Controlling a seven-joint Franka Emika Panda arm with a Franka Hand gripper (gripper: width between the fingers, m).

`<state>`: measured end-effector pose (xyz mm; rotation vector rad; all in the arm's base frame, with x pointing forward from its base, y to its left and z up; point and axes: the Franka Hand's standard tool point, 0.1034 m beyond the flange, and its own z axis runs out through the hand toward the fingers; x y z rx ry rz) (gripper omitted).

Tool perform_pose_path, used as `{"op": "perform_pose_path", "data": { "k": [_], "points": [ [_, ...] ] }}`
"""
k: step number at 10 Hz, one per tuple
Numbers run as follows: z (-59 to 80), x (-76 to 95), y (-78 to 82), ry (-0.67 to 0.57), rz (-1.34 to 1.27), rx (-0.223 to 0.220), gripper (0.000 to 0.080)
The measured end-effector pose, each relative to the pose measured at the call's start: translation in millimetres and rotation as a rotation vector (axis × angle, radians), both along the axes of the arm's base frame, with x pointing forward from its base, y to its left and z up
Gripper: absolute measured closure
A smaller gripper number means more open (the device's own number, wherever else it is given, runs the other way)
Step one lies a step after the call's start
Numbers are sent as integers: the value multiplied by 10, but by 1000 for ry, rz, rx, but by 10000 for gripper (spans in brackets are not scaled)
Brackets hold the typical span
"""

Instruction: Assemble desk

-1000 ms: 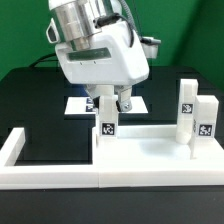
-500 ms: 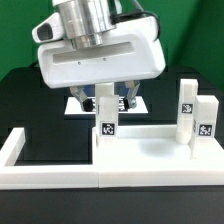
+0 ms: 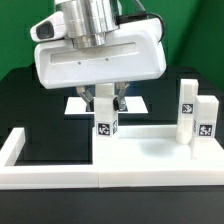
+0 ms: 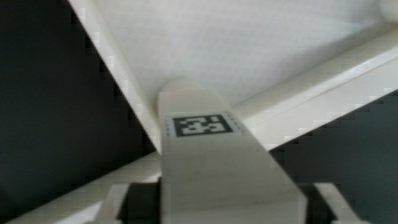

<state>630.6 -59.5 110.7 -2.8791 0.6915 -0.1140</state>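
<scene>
Robotics lab bench, black tabletop (image 3: 40, 120), white fencing bars (image 3: 50, 172), tagged marker board (image 3: 80, 103), green backdrop (image 3: 195, 40)

Exterior view: lighting is bright and even from above. White plastic surfaces approach overexposure; the gripper (image 3: 108, 100) housing shows soft highlights. The black table (image 3: 40, 110) reads as uniformly dark with little detail. Shadows are faint. Resolution is low and edges are soft. Wrist view: dimmer and greyer; the leg (image 4: 214, 150) appears blurred in the foreground, its tag legible
</scene>
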Motion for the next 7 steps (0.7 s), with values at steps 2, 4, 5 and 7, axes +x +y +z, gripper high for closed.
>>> {"op": "perform_pose_path", "data": {
  "k": [2, 4, 5, 7],
  "points": [
    [-2, -3, -16, 23, -153, 21, 500],
    [-8, -11, -25, 88, -478, 74, 502],
    [-23, -5, 4, 129, -711, 120, 505],
    [-23, 12, 35, 182, -1001, 204, 505]
  ]
}}
